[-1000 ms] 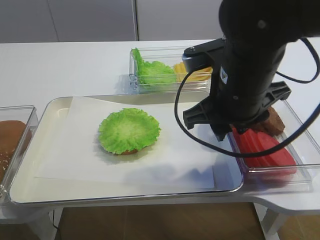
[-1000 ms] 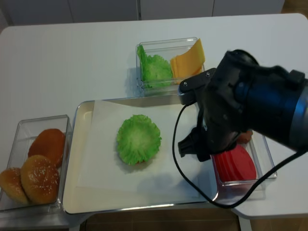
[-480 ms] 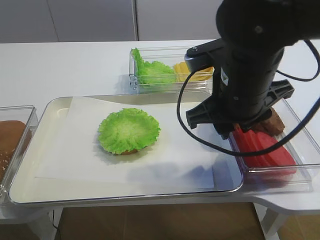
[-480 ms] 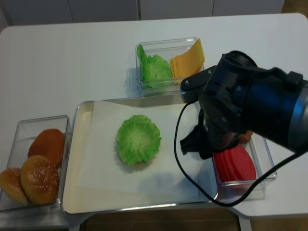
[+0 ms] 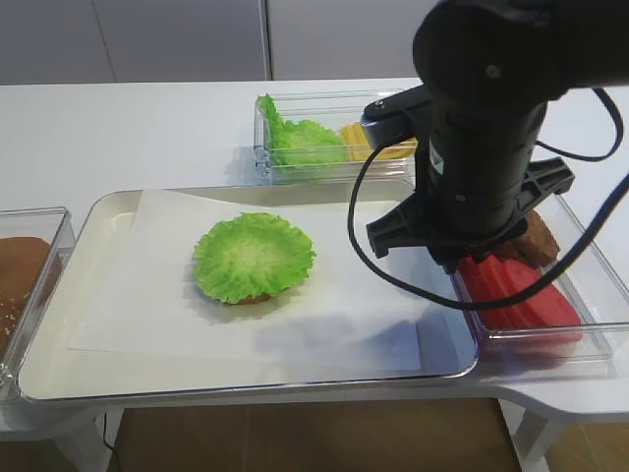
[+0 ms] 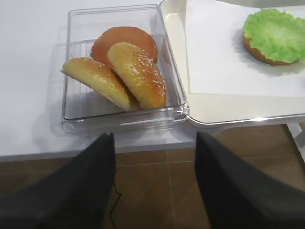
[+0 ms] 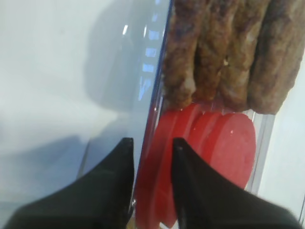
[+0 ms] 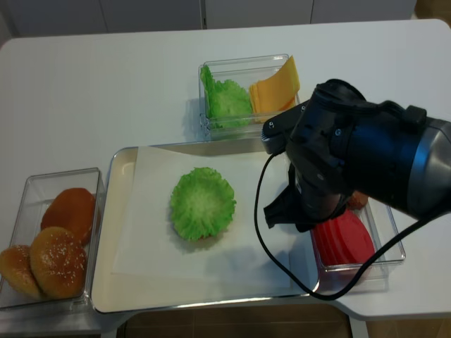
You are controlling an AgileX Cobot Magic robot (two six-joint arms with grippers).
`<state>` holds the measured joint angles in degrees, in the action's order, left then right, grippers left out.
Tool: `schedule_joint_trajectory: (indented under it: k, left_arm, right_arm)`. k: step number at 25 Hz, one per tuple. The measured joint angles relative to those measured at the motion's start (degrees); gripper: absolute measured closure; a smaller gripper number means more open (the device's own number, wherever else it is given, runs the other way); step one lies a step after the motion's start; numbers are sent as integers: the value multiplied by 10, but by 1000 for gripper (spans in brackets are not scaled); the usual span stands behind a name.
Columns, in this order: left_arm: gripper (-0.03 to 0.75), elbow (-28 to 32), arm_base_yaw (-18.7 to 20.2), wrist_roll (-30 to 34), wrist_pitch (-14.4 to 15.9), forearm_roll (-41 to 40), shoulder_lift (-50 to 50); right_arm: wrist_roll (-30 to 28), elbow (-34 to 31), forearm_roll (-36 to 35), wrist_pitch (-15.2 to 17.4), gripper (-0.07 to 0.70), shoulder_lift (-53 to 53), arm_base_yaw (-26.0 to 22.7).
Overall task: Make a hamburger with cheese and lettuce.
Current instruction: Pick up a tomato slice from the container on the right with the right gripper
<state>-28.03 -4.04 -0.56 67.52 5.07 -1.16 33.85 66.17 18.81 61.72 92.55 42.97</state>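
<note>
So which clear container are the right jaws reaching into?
The one holding red tomato slices and brown patties, right of the tray; not the lettuce-and-cheese or bun containers.

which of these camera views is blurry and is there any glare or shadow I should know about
Right wrist view: soft focus, the claw fingers dark and blurred, glare streaks on the clear container wall. Exterior high view: sharp, arm shadow across the paper. Left wrist view: buns crisp, fingers blurred.

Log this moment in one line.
right gripper: over tomato slices, jaws at the slices' edge, grip unclear | left gripper: open, idle | hamburger: lettuce on top | cheese: not yet added
</note>
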Motion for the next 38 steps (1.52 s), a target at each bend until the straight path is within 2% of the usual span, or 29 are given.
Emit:
schedule_joint_trajectory:
  k: [10, 17, 38]
  left_arm:
    - [313, 0, 0, 0, 0, 0, 0]
    - [313, 0, 0, 0, 0, 0, 0]
    - [313, 0, 0, 0, 0, 0, 0]
  right_arm:
    - [0, 0, 7, 4, 482, 0, 0]
    - [1, 1, 10, 2, 549, 0, 0]
    - [5, 1, 13, 2, 577, 1, 1]
